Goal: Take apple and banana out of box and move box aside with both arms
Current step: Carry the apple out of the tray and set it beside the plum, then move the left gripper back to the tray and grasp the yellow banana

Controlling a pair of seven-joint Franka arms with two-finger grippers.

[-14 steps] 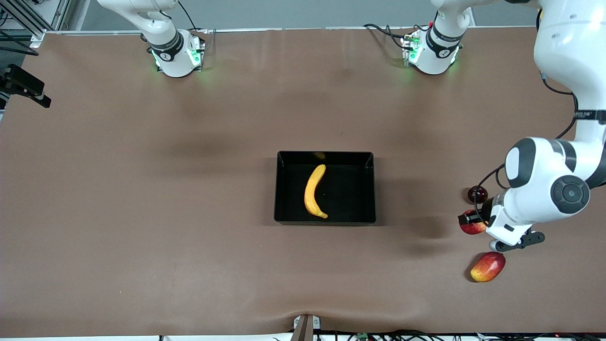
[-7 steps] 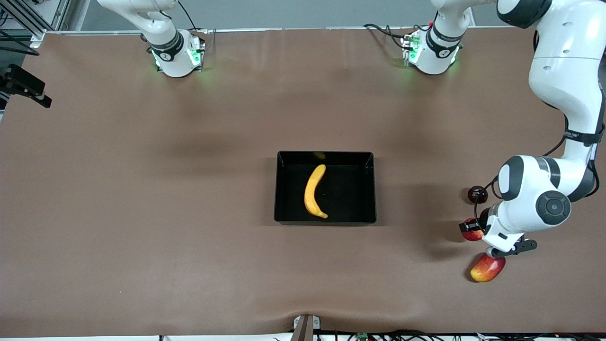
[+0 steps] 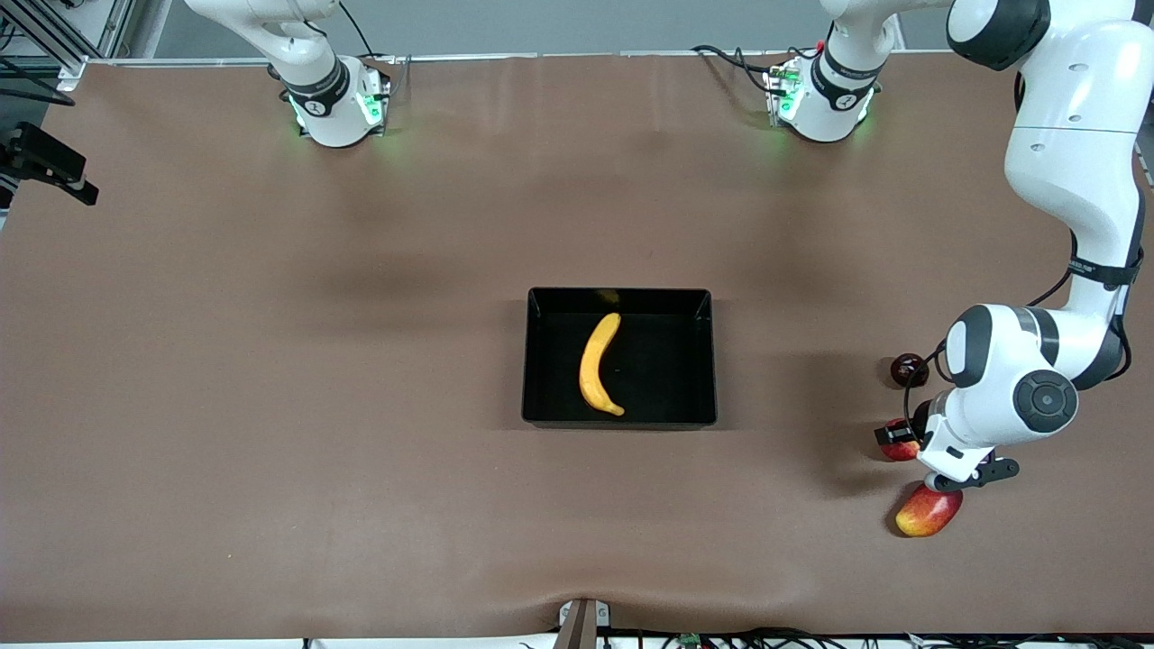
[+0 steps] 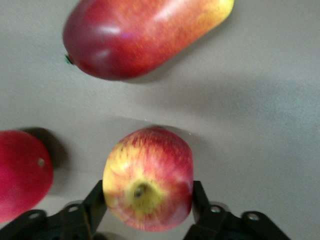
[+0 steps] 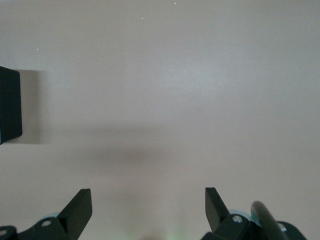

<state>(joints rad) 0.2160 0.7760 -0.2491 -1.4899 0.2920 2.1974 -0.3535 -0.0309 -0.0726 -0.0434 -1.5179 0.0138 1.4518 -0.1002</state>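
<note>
Brown table (image 3: pixel 270 406), box (image 3: pixel 708 361) mid-frame with banana (image 3: pixel 599 365) inside. My left gripper (image 4: pixel 148 200) opens over apple (image 4: pixel 148 185) at lower right by mango (image 3: pixel 928 512). Right gripper (image 5: pixel 148 206) waits, fingers apart, over bare table.

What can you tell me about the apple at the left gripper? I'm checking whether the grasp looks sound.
The apple is small, round and smooth, red with yellow streaks, its stem dimple facing the left wrist camera. It sits between the two black fingers of the left gripper, which flank its sides; firm contact cannot be confirmed. It lies toward the left arm's end of the brown table, beside the mango and a plain red fruit, touching neither.
</note>
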